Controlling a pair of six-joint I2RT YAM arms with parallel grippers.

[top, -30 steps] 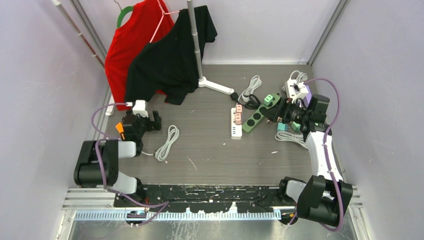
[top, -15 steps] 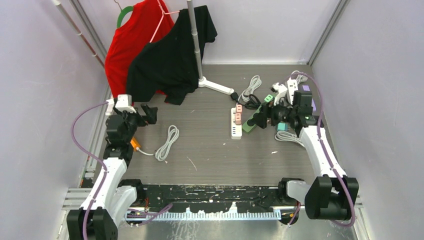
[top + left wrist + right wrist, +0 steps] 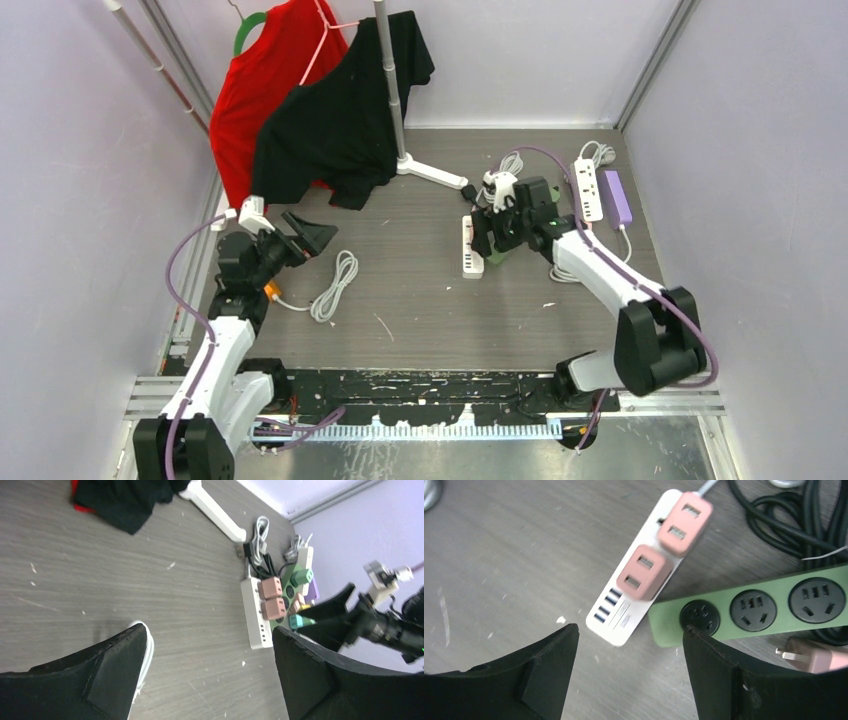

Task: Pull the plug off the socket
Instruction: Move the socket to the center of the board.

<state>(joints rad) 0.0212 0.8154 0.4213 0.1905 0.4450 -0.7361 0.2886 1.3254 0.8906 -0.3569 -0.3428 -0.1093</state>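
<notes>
Two pink plugs (image 3: 644,572) — white strip (image 3: 616,617) near-to-far

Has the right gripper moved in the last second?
Yes. The right gripper has swung left, from well right of the white strip to directly over it, jaws open.

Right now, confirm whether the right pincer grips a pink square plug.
No, the right pincer stands open above the pink square plugs, touching neither.
</notes>
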